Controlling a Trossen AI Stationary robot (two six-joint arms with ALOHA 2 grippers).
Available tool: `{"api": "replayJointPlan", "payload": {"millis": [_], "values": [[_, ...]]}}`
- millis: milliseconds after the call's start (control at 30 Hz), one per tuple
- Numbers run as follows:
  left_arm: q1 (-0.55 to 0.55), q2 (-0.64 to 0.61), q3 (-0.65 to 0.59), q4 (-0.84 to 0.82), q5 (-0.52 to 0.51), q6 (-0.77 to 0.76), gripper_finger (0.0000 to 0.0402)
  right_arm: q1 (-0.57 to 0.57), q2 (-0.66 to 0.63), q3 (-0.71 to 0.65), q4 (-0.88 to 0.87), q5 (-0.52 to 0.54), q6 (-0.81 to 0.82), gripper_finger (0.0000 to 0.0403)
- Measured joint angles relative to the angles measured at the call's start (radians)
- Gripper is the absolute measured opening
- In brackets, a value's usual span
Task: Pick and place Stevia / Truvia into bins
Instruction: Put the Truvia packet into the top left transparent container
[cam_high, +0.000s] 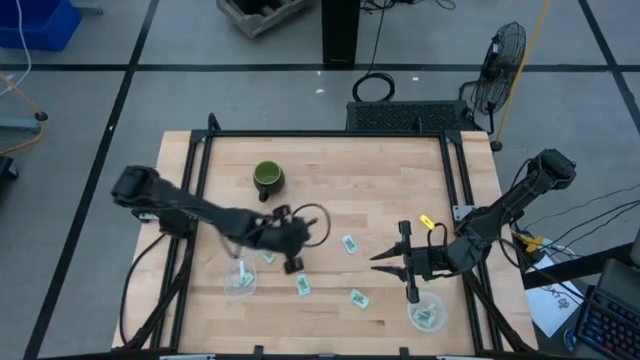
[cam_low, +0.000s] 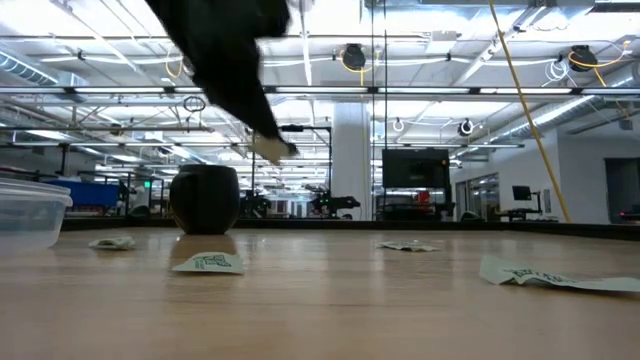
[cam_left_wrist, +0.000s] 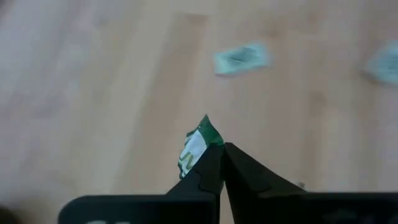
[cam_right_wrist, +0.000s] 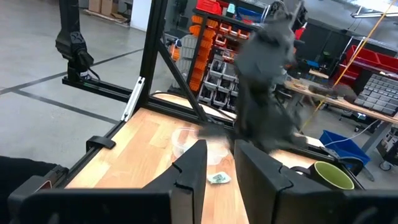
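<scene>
In the left wrist view my left gripper (cam_left_wrist: 222, 146) is shut on one green-and-white Stevia packet (cam_left_wrist: 198, 144), above the bare wood. From above, it (cam_high: 292, 264) hangs beside the left clear bin (cam_high: 240, 281). My right gripper (cam_high: 396, 272) is open and holds nothing, high above the table, to the left of the right clear bin (cam_high: 427, 314), which has packets in it. Loose packets lie flat on the table (cam_high: 349, 243), (cam_high: 304, 286), (cam_high: 359, 297), (cam_high: 268, 257). The low view shows the bin (cam_low: 30, 214) and packets (cam_low: 208, 263), (cam_low: 545, 275). My left gripper pinches the packet between its two fingertips by one end (cam_left_wrist: 206, 155). The rest of the packet sticks out beyond the tips, slightly crumpled. The fingers point down at the table, and the packet is lifted clear of the wood.
A dark green mug (cam_high: 268, 178) stands toward the far left of the table, with a black cable loop (cam_high: 310, 222) near it. A yellow tag (cam_high: 427, 221) lies by the right rail. A black frame edges the table. Bare wood lies between the two arms.
</scene>
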Motion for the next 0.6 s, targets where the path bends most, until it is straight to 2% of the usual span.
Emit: {"api": "replayJointPlan", "payload": {"millis": [133, 267, 367, 600], "values": [[-0.134, -0.079, 0.000, -0.060, 0.016, -0.135, 0.0031, 0.000, 0.000, 0.000, -0.001, 0.000, 0.000, 0.0075], [-0.283, -0.107, 0.001, -0.139, 0.017, -0.219, 0.0022, 0.000, 0.000, 0.000, 0.001, 0.000, 0.000, 0.0075], [-0.374, -0.108, 0.002, -0.222, -0.005, -0.360, 0.0007, 0.000, 0.000, 0.000, 0.006, 0.000, 0.000, 0.0075], [-0.558, -0.108, 0.001, -0.525, -0.119, -0.795, 0.0014, -0.003, 0.000, 0.000, 0.017, 0.000, 0.000, 0.0075]]}}
